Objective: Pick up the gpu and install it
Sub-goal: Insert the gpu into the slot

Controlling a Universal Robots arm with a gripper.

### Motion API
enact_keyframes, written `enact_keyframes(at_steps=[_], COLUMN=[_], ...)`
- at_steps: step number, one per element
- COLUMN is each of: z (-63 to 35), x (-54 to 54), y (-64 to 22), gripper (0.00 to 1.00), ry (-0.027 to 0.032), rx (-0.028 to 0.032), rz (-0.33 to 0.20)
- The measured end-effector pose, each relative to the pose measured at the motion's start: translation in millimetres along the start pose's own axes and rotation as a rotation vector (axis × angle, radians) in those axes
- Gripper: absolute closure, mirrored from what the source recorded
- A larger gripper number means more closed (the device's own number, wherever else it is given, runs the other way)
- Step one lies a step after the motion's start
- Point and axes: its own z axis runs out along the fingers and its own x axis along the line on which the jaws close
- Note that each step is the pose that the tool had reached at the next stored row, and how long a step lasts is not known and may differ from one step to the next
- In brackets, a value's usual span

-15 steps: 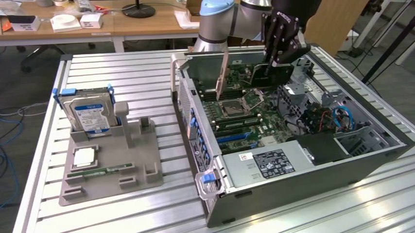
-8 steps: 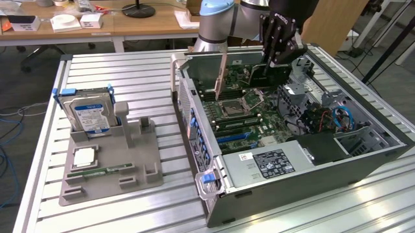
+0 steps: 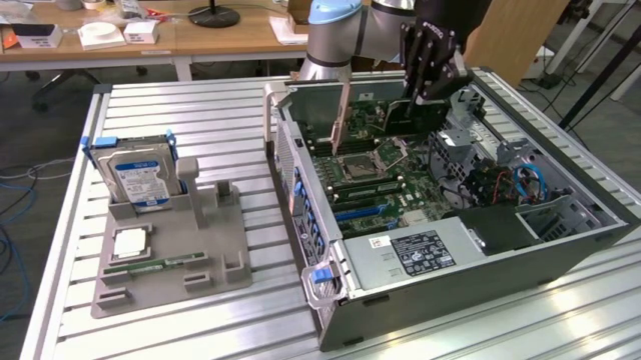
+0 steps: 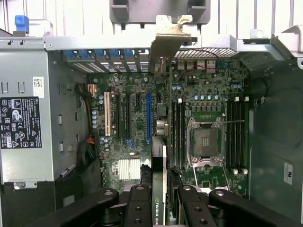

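The claw point(image 3: 433, 91) is closed partway and pinching the gpu point(image 3: 410, 118) by its top edge, so the card hangs on edge right under the fingers point(image 4: 138, 208), with its silver bracket point(image 4: 168, 42) at the end furthest from the claw. Straight below it is the open pc case point(image 3: 591, 217), and the card is over the motherboard point(image 3: 371, 176), but I can't tell if it's touching a slot. Well off to the side, on the desk point(image 3: 191, 112), a hard drive point(image 3: 140, 176) stands in a grey holder tray point(image 3: 170, 277).
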Motion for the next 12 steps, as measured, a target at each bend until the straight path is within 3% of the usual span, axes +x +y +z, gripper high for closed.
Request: enact_keyframes(at_steps=[12], z=[2.6], x=[-1.1], y=[0.0], gripper=[0.74], ry=[0.0001], rx=[0.0001], rz=[-0.003])
